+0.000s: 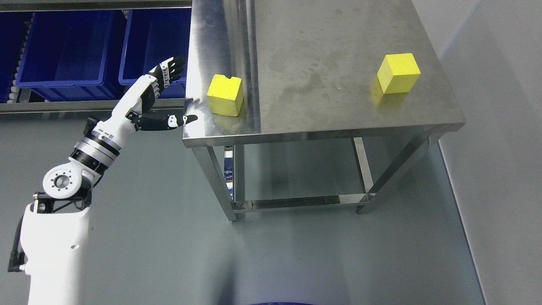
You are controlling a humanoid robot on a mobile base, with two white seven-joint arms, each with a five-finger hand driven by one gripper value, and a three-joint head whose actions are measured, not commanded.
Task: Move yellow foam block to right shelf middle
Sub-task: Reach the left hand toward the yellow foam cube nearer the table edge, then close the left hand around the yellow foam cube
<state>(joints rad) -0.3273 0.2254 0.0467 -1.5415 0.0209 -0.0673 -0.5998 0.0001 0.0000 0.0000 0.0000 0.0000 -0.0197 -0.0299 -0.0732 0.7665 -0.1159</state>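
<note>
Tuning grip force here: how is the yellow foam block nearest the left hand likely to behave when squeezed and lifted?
The yellow foam block shows a small notch in its top edge, so it probably dents easily. Being foam, it is likely light for its size. Flat faces suggest no rolling, though it may slide on the smooth steel table. The left hand is open beside it.

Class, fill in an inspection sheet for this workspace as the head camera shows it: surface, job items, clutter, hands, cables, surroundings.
Surface: steel table, smudged, with a lower rail frame.
Job's things: two yellow foam blocks; the notched block near the table's left edge, the plain block near its right edge.
Clutter: nothing seen.
Hands: left hand open, fingers spread, beside the table's left edge, apart from the notched block; right hand not in view.
Cables: a dark cable along the left arm's lower part.
Surroundings: blue bins on a rack at left, grey floor, pale wall at right.
</note>
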